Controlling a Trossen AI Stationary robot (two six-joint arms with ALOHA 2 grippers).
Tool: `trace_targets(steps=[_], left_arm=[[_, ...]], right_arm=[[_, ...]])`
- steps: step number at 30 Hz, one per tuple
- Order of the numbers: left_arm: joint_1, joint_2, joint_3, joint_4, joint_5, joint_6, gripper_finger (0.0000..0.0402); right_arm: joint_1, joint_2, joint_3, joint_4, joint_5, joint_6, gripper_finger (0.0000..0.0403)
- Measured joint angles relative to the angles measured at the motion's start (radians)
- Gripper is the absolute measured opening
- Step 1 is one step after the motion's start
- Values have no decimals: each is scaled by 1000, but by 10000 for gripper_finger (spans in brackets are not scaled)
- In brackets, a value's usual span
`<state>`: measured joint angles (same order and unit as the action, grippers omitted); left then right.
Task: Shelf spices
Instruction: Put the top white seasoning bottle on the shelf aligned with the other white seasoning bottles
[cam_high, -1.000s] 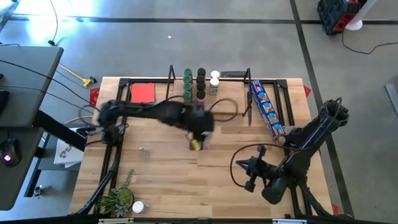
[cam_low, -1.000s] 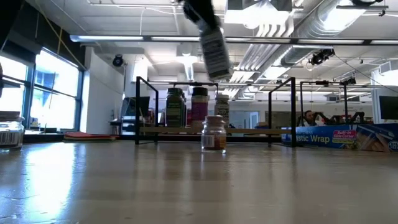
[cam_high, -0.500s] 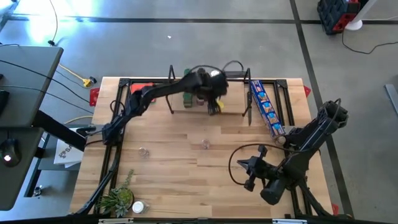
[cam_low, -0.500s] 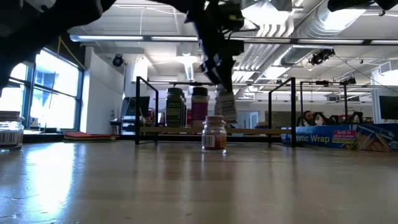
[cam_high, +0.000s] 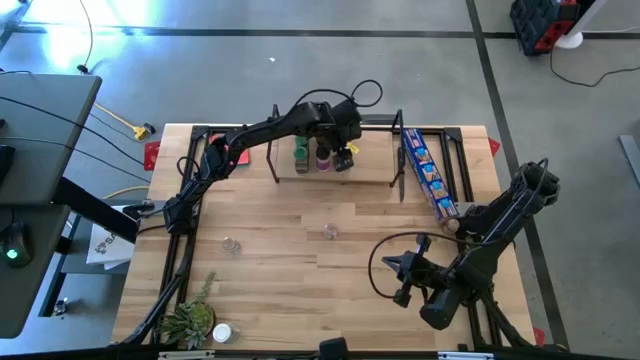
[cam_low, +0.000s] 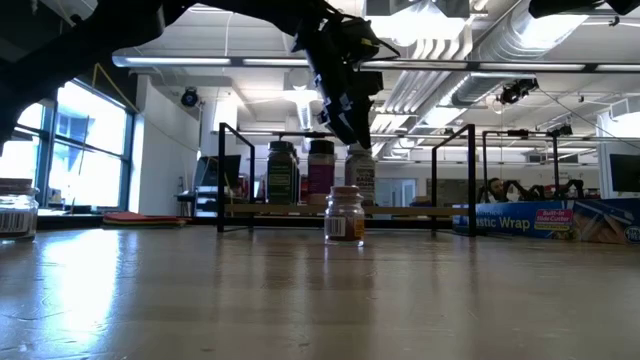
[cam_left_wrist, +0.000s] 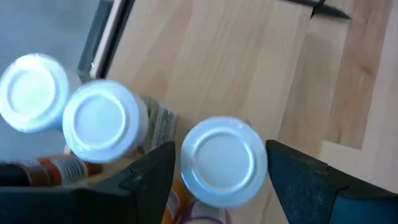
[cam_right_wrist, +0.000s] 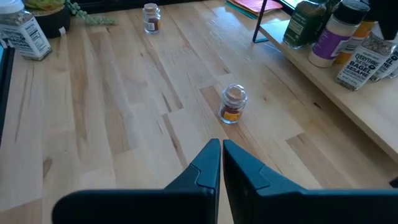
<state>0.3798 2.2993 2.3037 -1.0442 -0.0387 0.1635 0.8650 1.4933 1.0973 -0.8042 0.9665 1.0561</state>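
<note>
The shelf is a light-wood board with black end frames at the table's far edge. On it stand several spice jars, among them a green one and a purple-labelled one. My left gripper reaches over the shelf's right part, part open around a white-lidded jar with a yellow label. Two more white lids show beside it in the left wrist view. A clear jar stands loose mid-table. My right gripper waits shut near the table's near right side. My left gripper has the jar loose between its two fingers, which sit on opposite sides just below the white lid. The fingers come from above, pointing down. The jar stands upright on the shelf below them.
Another clear jar stands left of centre, and a white-lidded jar stands beside the small plant at the near left corner. A long blue packet lies right of the shelf. A red square lies left of it.
My left gripper has carried the jar from above mid-table toward the far edge and slightly right, to the shelf, and then lowered it. The jar hung tilted on the way and now stands upright beside the shelved jars. The gripper has opened a little around it.
</note>
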Motion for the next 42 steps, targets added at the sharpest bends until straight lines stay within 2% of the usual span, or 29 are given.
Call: trace_targets(steps=[4, 9, 14, 17, 19, 22, 25, 28, 32, 34, 37, 42], left_arm=[[0, 0, 0, 32, -12, 44, 244], [-29, -11, 1, 21, -104, 129, 245], [-101, -72, 23, -61, -213, 156, 245], [-162, -130, 23, -123, -288, 128, 246], [-215, -176, 22, -175, -344, 84, 244], [-306, -261, 22, -253, -400, 2, 239], [-406, -347, 11, -322, -442, -83, 233], [-510, -437, -42, -357, -509, -189, 227], [-655, -561, -158, -378, -629, -363, 223], [-725, -613, -233, -379, -691, -454, 223], [-833, -682, -369, -380, -770, -600, 223], [-985, -762, -587, -369, -865, -853, 223]], right_arm=[[0, 0, 0, 0, 3, 1, 11], [0, 0, 0, 0, 11, 1, 11], [-6, 8, -2, 4, 116, 8, 11], [-31, 26, -47, 14, 172, -42, 11], [-63, 27, -97, 15, 189, -19, 11], [-137, 25, -153, 20, 156, 10, 11], [-221, 25, -164, 99, 110, -120, 11], [-326, 24, -152, 225, -17, -398, 11], [-494, 4, -144, 429, -331, -819, 11], [-584, -17, -144, 496, -480, -948, 11], [-718, -60, -143, 567, -605, -1032, 11], [-945, -111, -140, 692, -772, -1012, 11]])
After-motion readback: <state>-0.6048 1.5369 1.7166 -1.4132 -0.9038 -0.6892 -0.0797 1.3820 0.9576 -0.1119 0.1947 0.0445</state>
